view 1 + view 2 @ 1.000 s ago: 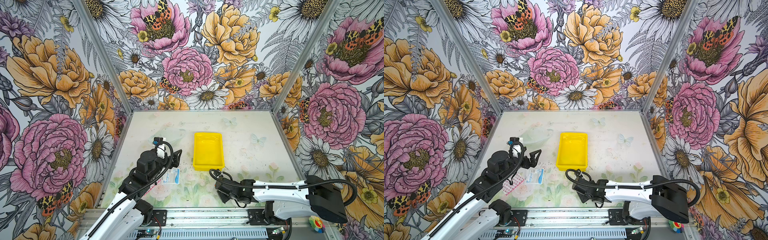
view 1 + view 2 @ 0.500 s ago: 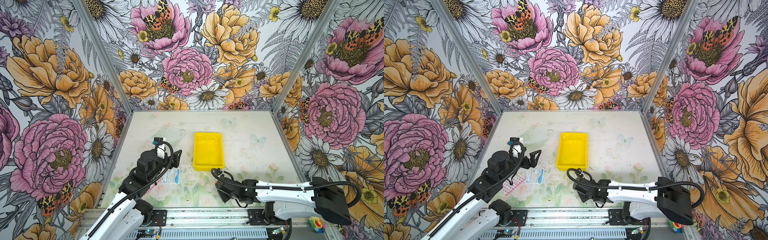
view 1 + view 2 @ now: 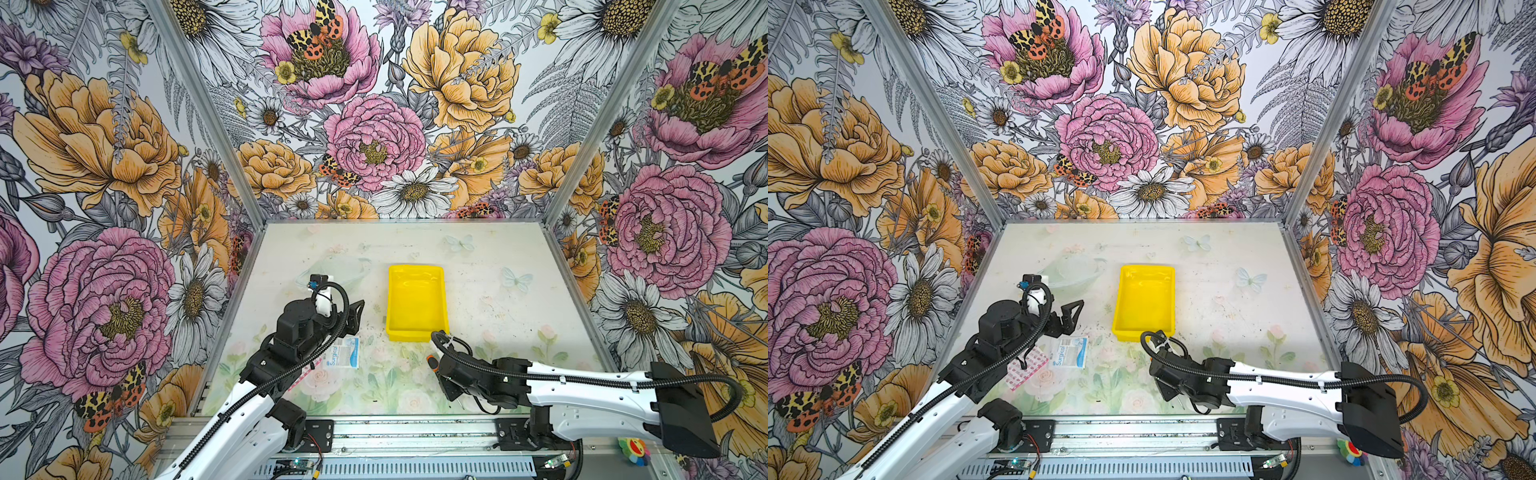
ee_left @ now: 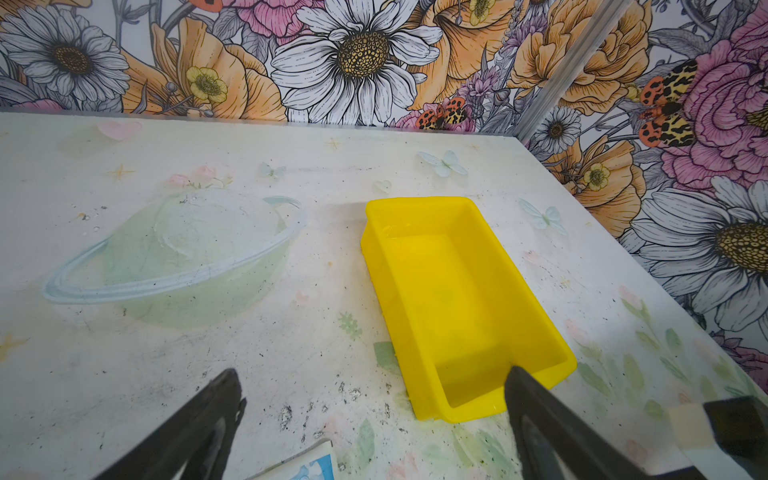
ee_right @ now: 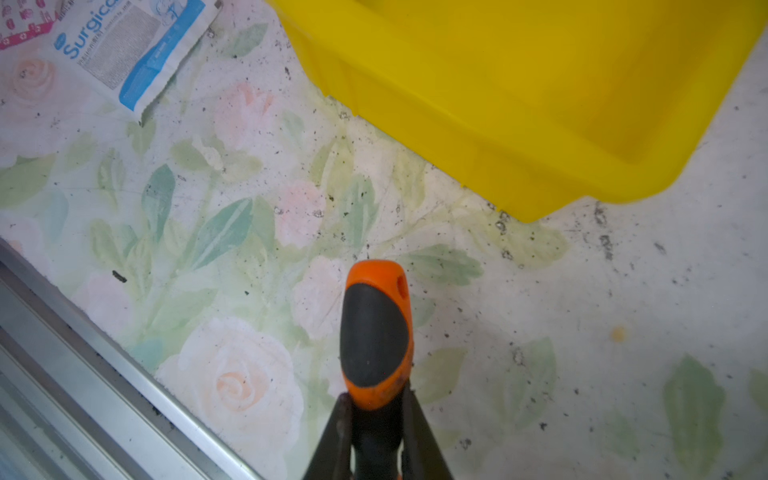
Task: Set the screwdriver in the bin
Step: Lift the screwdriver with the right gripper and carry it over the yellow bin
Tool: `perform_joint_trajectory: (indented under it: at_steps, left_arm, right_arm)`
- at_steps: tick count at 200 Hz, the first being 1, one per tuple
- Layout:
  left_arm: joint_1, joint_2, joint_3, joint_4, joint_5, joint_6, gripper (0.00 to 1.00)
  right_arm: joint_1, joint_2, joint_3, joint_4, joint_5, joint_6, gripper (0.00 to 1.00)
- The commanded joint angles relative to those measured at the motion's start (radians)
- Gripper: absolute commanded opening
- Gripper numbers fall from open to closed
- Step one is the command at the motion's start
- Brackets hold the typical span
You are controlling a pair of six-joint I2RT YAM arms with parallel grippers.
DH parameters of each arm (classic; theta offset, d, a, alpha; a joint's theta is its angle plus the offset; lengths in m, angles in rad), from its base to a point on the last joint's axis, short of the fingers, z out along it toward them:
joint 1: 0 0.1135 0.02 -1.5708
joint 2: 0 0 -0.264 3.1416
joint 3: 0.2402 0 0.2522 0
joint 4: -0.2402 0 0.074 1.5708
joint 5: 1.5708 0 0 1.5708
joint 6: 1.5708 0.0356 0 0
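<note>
Bright, even light from above. Faint shadow just beside the bin (image 4: 457, 299). Out of focus on the bin's wall in the right wrist view. Stretched edges in both top views.

Left arm (image 3: 245, 415) and right arm (image 3: 582, 386): white shells, black joints, 1 ribbed black cable (image 3: 346, 305) along each. The left hand (image 4: 372, 374) has dark, tapered fingers (image 4: 552, 424), perhaps scuffed.
</note>
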Motion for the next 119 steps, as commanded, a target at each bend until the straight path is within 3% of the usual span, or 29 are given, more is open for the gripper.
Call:
perform_joint_trajectory:
  at_steps: [1,69,119]
  left_arm:
    - [0.007,-0.013,-0.002,0.019,-0.029,0.019,0.99]
    - [0.015,-0.004,-0.001,0.018,-0.028,0.019,0.99]
    - [0.016,0.000,0.002,0.029,0.030,0.021,0.99]
  right_arm:
    - [0.008,-0.018,0.051,-0.020,0.030,0.005,0.00]
    - [-0.019,-0.004,0.221,-0.052,0.078,-0.077,0.00]
    - [-0.186,0.100,0.387,-0.058,0.017,-0.121,0.00]
